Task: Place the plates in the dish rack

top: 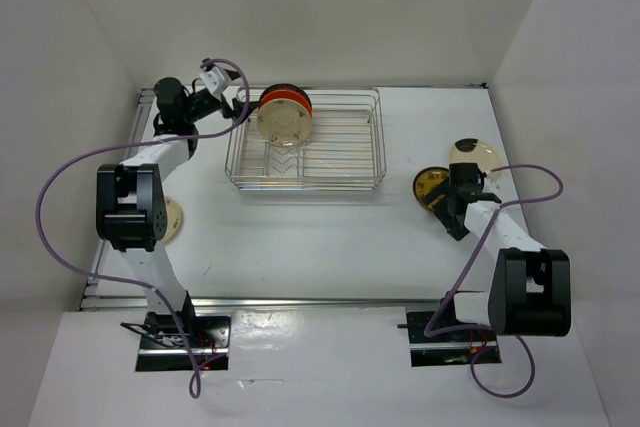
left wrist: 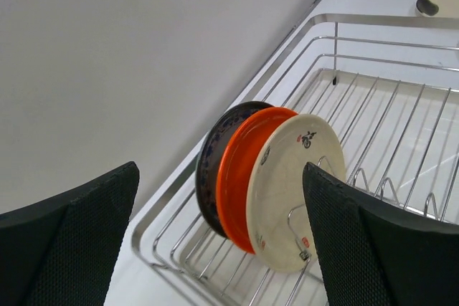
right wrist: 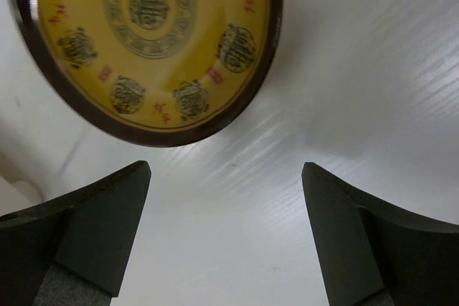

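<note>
The silver wire dish rack (top: 340,157) stands at the back middle of the table. Three plates stand on edge at its left end: dark teal (left wrist: 210,170), orange (left wrist: 240,170) and cream (left wrist: 287,177); the cream one (top: 283,122) faces the top camera. My left gripper (top: 242,105) is open and empty just left of them, its jaws (left wrist: 221,177) apart on either side. A yellow-gold patterned plate (top: 429,187) lies flat on the table at the right. My right gripper (top: 448,199) is open and empty over the bare table just beside that plate (right wrist: 150,34).
A cream plate (top: 474,154) lies on the table behind the right gripper. Another cream plate (top: 173,219) lies at the left, partly under the left arm. White walls close in the table at the back and sides. The rack's right part (left wrist: 401,141) holds nothing.
</note>
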